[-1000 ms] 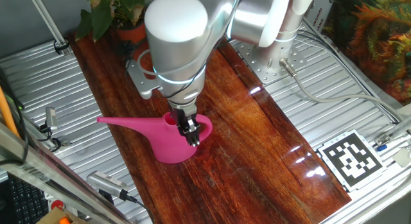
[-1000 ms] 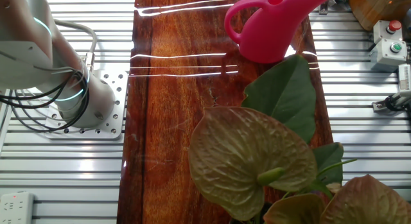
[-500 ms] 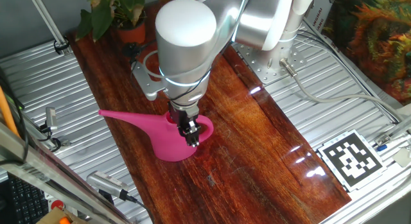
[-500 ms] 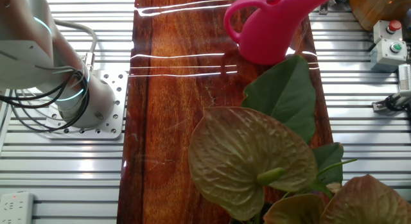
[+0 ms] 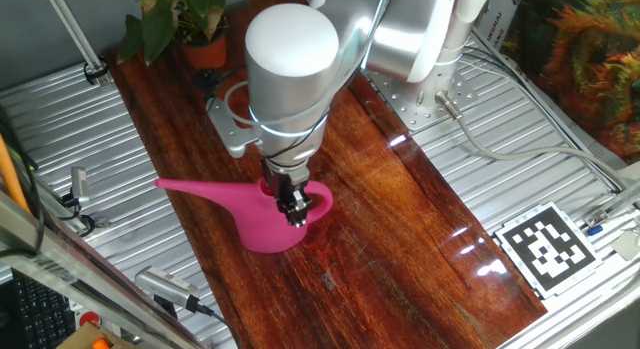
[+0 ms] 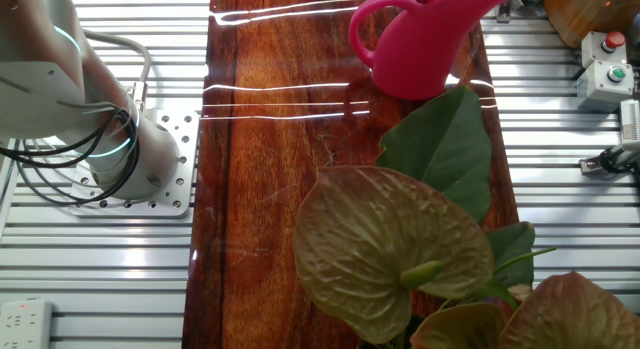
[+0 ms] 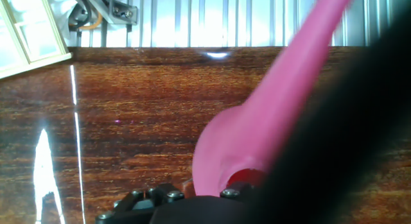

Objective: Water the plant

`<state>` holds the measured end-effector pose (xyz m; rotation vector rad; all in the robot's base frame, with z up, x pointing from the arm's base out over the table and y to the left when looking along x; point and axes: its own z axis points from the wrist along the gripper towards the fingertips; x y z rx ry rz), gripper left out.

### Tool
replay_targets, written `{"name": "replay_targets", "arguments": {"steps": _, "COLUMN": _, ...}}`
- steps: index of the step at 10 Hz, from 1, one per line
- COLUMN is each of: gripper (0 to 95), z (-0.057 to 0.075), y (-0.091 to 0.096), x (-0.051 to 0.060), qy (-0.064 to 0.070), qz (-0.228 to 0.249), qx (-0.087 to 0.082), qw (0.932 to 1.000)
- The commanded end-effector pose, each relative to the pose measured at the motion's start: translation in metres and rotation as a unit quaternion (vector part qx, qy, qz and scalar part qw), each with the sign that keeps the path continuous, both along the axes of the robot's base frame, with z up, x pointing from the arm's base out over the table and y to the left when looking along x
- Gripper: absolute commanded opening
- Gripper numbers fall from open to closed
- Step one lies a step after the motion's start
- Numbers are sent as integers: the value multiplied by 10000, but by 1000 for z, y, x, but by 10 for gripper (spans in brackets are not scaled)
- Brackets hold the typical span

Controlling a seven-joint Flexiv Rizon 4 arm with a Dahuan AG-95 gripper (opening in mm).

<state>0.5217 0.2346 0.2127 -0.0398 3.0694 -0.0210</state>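
A glossy dark wooden board point(image 5: 390, 229) runs lengthwise over a ribbed metal bench point(image 5: 60, 139). The pink watering can point(image 5: 265, 214) is near the board's long edge. A potted plant point(image 5: 185, 24) stands at the far corner.

We see a glossy reddish-brown wooden tabletop point(image 5: 400, 219) — bright glare streaks it. Ribbed silver aluminium panels point(image 6: 90, 269) flank it.

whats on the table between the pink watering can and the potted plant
Nothing: only bare wood lies between the pink watering can and the plant in one fixed view, though the arm hides part of that stretch. The gripper grips the can's handle.
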Motion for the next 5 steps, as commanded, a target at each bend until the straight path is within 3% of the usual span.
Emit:
{"name": "replay_targets", "arguments": {"steps": 1, "gripper": 0, "z": 1, "y": 0, "x": 0, "qy": 10, "qz": -23, "qx": -2, "qw": 10000}}
{"name": "replay_targets", "arguments": {"steps": 5, "gripper": 0, "z": 3, "y": 0, "x": -1, "qy": 33, "qz": -22, "qx": 66, "qw": 10000}}
